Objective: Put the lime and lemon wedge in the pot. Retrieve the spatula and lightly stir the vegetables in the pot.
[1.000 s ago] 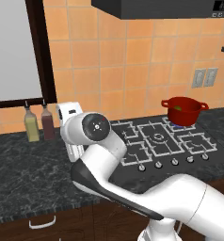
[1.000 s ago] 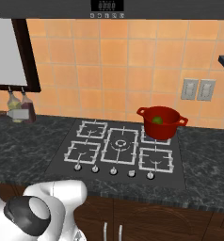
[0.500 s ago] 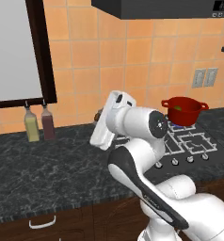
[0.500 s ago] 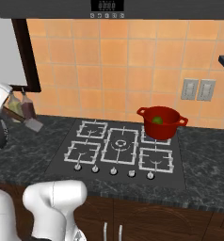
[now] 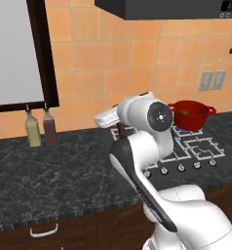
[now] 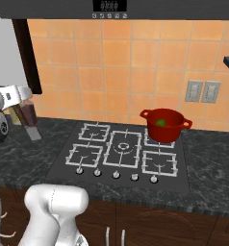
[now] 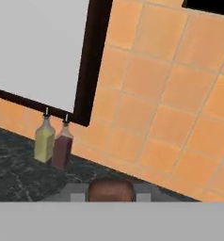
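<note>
Hand view, brown spatula handle (image 7: 110,191) clamped between nearly closed gripper (image 7: 109,195) at six o'clock, blade cut off; base views, red pot (image 6: 163,124) on stove's rear-right burner, lime (image 6: 160,122) inside, wedge indistinct.

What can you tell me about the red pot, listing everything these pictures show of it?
The pot is round, deep and glossy red, like enamelled metal, with a small loop handle on each side. It stands upright with no lid on the hob's back right burner, close to the tiled wall. Inside it lies something small and green, seemingly the lime; whether a second piece is there cannot be told. Nothing else touches the pot, and the arm is away to its left.
</note>
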